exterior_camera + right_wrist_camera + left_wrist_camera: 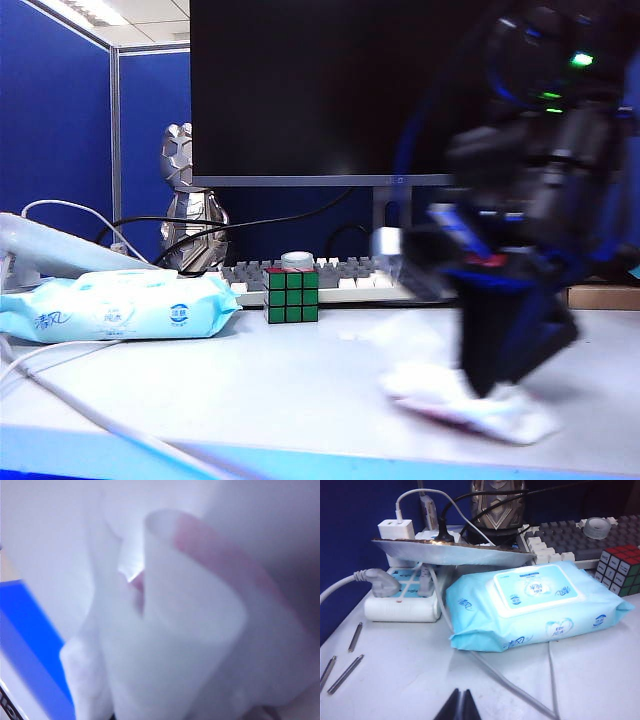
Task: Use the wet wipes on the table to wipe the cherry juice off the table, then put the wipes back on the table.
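Right gripper point(495, 385) motion-blurred; wet wipes point(170, 645) blurred, frame-cropped.

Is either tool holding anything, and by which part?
Right tool is shut on the wet wipes, pinched at the wad's top. Left tool is shut, empty.

The crumpled white wet wipes point(470, 405), stained pink, lie pressed on the glossy white table point(250, 390).

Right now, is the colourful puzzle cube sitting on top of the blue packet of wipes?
No, the puzzle cube stands on the table beside the blue packet, in front of the keyboard.
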Tool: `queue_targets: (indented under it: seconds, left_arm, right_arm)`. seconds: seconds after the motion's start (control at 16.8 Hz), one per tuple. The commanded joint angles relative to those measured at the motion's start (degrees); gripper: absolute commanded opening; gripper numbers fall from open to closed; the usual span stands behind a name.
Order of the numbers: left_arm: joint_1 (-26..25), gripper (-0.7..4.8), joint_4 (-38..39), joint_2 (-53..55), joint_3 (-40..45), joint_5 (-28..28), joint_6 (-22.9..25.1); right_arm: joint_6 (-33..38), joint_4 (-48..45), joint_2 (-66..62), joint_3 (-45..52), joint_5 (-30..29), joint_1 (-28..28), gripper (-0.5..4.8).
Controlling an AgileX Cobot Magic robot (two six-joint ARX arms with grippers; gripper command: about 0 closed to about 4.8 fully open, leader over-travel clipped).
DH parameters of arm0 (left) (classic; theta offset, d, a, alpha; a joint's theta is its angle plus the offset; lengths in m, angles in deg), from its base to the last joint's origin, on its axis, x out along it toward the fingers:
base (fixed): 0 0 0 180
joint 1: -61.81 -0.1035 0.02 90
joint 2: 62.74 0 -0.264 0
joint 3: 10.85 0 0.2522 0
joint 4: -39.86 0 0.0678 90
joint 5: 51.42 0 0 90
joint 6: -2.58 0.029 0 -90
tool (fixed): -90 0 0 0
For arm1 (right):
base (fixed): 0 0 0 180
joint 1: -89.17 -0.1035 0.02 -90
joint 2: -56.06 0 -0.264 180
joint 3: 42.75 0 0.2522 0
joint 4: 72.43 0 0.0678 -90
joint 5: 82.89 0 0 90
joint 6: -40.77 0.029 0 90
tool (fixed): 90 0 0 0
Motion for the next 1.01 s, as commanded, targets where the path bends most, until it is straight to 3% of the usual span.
queue_targets:
  seconds: [0.06,0.12,0.24,0.42,0.59,0.83,1.01]
  left_arm:
    - [-0.1,0.23,0.8,-0.2,0.0,0.2,0.0]
    - [-0.1,0.23,0.7,-0.2,0.0,0.2,0.0]
    - [-0.1,0.23,0.8,-0.2,0.0,0.2,0.0]
    - [-0.1,0.23,0.8,-0.2,0.0,0.2,0.0]
    - [-0.1,0.23,0.7,-0.2,0.0,0.2,0.0]
    - [-0.1,0.23,0.7,-0.2,0.0,0.2,0.0]
    - [-0.1,0.23,0.7,-0.2,0.0,0.2,0.0]
  right_arm:
    - [4.2,-2.3,-0.1,-1.6,15.0,-1.2,-0.01]
    - [5.0,-2.6,-0.1,-3.0,25.3,-0.8,-0.01]
    - [5.8,-4.5,-0.8,-5.5,35.5,1.1,-0.01]
    - [6.3,-5.7,-5.5,-13.5,42.0,7.6,-0.01]
    - [6.3,-5.6,-9.4,-19.3,44.4,12.1,-0.01]
    - [8.2,-5.6,-12.0,-24.1,42.8,15.0,-0.01]
    - [2.6,-4.5,-12.5,-24.1,24.9,13.1,-0.01]
